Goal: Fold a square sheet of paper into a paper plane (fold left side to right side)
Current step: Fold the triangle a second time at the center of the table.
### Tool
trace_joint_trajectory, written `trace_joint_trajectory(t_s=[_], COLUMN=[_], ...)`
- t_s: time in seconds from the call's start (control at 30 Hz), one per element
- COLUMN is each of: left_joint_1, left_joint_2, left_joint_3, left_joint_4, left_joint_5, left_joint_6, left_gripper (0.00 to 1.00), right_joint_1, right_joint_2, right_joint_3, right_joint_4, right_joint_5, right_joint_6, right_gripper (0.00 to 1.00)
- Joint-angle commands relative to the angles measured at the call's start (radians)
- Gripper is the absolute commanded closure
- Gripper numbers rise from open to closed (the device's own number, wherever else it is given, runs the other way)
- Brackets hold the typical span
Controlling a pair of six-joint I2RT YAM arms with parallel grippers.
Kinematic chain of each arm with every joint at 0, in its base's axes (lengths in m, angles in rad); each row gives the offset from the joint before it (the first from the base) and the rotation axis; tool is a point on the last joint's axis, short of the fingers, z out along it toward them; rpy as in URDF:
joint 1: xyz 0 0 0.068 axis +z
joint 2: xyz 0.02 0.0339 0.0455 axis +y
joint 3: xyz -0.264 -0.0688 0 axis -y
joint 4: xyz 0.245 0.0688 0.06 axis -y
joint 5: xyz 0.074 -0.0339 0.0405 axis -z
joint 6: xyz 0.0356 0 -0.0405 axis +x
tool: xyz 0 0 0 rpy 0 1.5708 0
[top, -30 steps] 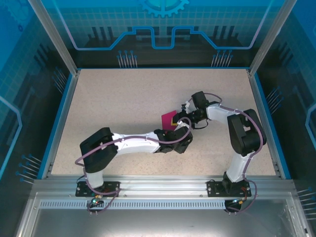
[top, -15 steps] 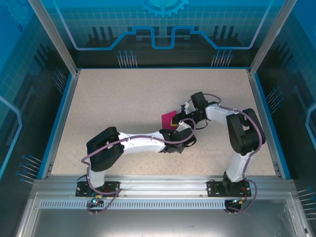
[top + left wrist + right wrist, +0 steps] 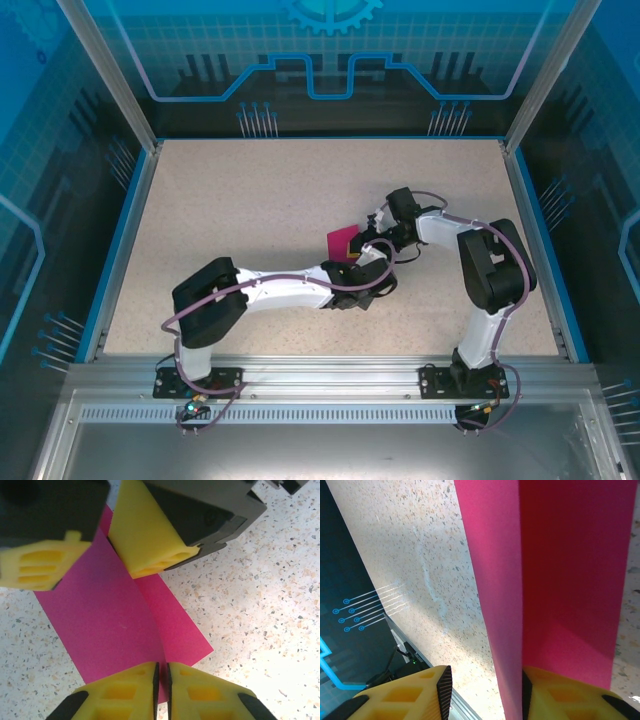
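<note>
1. Where both arms meet near the middle of the counter (image 3: pixel 250 200), I see the pink sheet of paper (image 3: pixel 115 620) lying partly folded, one flap raised along a crease.
2. Left end effector (image 3: pixel 161 672): pads pinched almost together at that raised flap's free edge.
3. Right end effector (image 3: pixel 486 676): pads standing apart, the raised flap against one of them.

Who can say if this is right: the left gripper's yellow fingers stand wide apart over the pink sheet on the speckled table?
Not quite. The yellow fingers of the left gripper are pinched together at a raised edge of the pink square sheet of paper on the speckled table, not wide apart. The left wrist view shows it.
</note>
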Motion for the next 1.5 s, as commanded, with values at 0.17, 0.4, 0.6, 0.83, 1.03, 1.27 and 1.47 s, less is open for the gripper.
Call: trace_joint_trajectory(t_s=[0.17, 0.4, 0.6, 0.83, 1.03, 1.27, 1.47], left_joint_1=[0.0, 0.041, 0.085, 0.148, 0.194, 0.234, 0.253], left_joint_2=[-0.047, -0.105, -0.162, -0.207, -0.213, -0.233, -0.237], left_joint_3=[-0.025, -0.101, -0.176, -0.23, -0.25, -0.267, -0.261], left_joint_4=[0.009, 0.079, 0.157, 0.228, 0.241, 0.229, 0.204], left_joint_5=[0.029, 0.127, 0.227, 0.336, 0.391, 0.417, 0.423], left_joint_6=[-0.007, -0.032, -0.054, -0.088, -0.107, -0.093, -0.07], left_gripper=[0.96, 1.0, 1.0, 1.0, 1.0, 1.0, 1.0], right_joint_1=[0.011, -0.017, -0.1, -0.165, -0.086, 0.032, 0.091], right_joint_2=[-0.01, -0.1, -0.215, -0.309, -0.307, -0.262, -0.209], right_joint_3=[0.023, 0.01, -0.045, -0.162, -0.338, -0.357, -0.32], right_joint_4=[-0.013, -0.019, -0.034, -0.083, 0.079, 0.146, 0.15], right_joint_5=[0.006, 0.025, 0.029, 0.031, 0.029, 0.094, 0.153], right_joint_6=[-0.019, -0.031, -0.055, -0.129, -0.046, -0.006, -0.005], right_gripper=[0.58, 0.45, 0.41, 0.65, 0.9, 0.94, 0.94])
